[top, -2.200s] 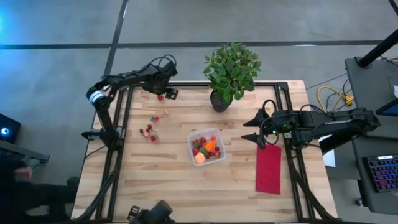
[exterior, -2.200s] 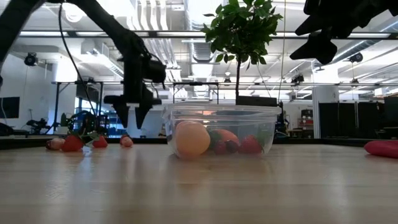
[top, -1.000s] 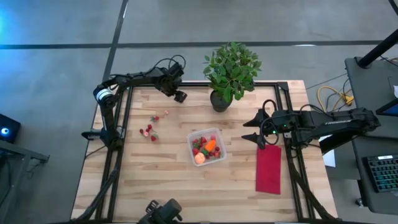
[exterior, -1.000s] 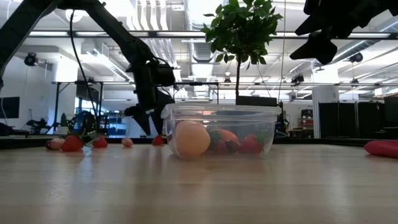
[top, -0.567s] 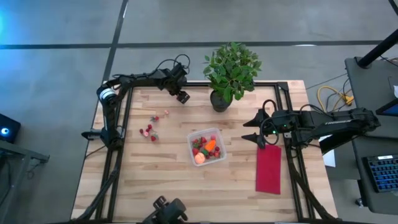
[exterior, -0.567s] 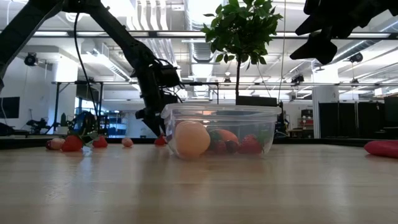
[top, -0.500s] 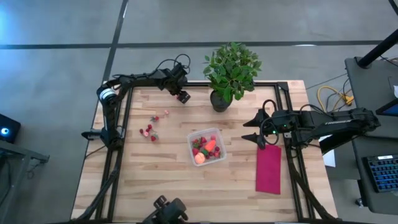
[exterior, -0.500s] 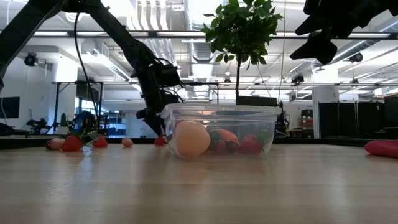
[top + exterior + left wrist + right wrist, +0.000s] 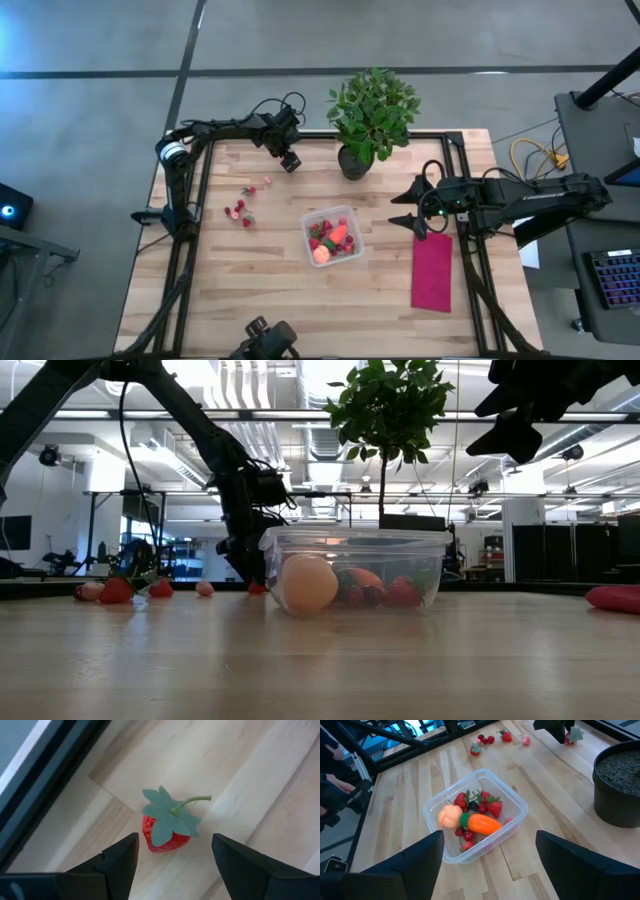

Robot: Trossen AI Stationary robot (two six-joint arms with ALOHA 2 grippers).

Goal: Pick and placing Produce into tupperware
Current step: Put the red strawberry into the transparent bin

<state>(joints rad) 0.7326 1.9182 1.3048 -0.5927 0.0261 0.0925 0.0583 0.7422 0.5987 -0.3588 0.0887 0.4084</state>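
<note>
My left gripper [image 9: 291, 160] is down at the far edge of the table [image 9: 250, 290], just left of the potted plant [image 9: 371, 115], fingers part open with nothing held; a single strawberry [image 9: 165, 827] sits on the wood right between the fingertips [image 9: 122, 855], green top facing up, not touched on either side as far as I can see. My right gripper [image 9: 405, 210] hangs above the table on the right, beside the red cloth [image 9: 432, 272], jaws wide, empty. Tupperware [image 9: 333, 237] is mid-table, holding the carrot [image 9: 482, 824], the peach-coloured fruit [image 9: 450, 815] and several strawberries. A loose cluster of strawberries [image 9: 240, 208] lies on the left side of the table, well apart from the tupperware.
</note>
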